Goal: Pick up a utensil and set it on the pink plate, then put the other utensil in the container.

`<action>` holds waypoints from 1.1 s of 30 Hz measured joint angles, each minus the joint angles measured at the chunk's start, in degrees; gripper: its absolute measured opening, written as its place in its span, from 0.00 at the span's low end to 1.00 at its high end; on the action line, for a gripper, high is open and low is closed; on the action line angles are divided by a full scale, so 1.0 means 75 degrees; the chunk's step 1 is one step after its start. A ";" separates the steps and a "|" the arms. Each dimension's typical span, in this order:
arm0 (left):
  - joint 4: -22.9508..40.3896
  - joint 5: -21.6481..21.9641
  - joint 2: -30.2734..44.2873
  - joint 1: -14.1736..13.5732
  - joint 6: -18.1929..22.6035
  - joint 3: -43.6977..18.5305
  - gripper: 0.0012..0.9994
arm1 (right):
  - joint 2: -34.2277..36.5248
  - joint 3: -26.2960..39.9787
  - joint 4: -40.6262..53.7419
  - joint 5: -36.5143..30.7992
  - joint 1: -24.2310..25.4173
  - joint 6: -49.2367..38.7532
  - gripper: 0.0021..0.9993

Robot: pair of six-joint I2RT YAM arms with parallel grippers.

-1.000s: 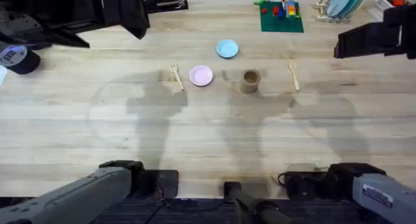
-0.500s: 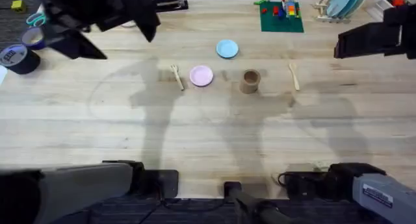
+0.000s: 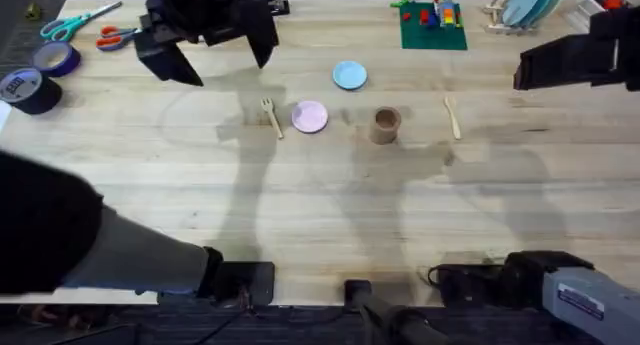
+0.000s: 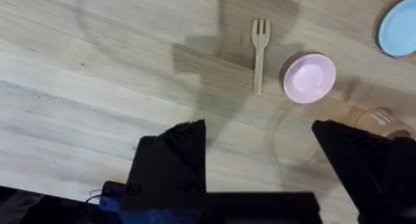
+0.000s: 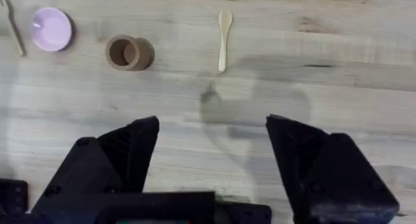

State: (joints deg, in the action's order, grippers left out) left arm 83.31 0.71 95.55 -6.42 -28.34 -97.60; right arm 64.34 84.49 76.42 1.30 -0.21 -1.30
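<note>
- My left gripper [image 3: 205, 40] hung above the far left part of the worktop [image 3: 320, 215], fingers spread wide and holding nothing; my right gripper [image 3: 572, 60] sat high by the far right edge, also spread and empty.
- The fork [image 3: 271, 116] lay flat on the bare wood toward the far edge, just to the left of the pink plate [image 3: 309, 116] and not touching it. From my left wrist the fork [image 4: 259, 54] showed tines away from me, with the pink plate [image 4: 309, 78] beside its handle end.
- The container [image 3: 386, 125] stood upright just right of the pink plate, and the spoon [image 3: 452, 116] lay beyond it toward the right edge; from my right wrist the spoon [image 5: 223, 39] and the container [image 5: 128, 52] were clearly apart.
- The light blue plate [image 3: 349, 75] sat nearer the far edge, close behind the pink one. I judged it the easy mistake: a release slightly too far back would land the fork on the wrong plate.
- The fork was thin and flat against the wood, so a descent stopping short could close on air, or skid it into the pink plate.
- The container looked light and narrow; a spoon dropped off-centre might tip it.
</note>
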 joint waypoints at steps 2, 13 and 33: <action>-0.0218 0.0003 0.0164 -0.0026 0.0000 0.0058 0.99 | 0.0002 0.0000 -0.0003 -0.0001 0.0000 0.0000 1.00; -0.2337 -0.0306 0.0226 -0.0326 -0.0002 0.2603 0.99 | 0.0000 0.0000 -0.0002 0.0000 0.0000 0.0000 0.99; -0.3705 -0.0350 0.0743 -0.0326 0.0002 0.3465 1.00 | 0.0000 0.0000 -0.0003 0.0000 0.0000 0.0000 0.99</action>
State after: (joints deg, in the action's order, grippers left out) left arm 55.52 -1.91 101.12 -8.86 -28.32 -71.61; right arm 64.34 84.49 76.40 1.30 -0.21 -1.30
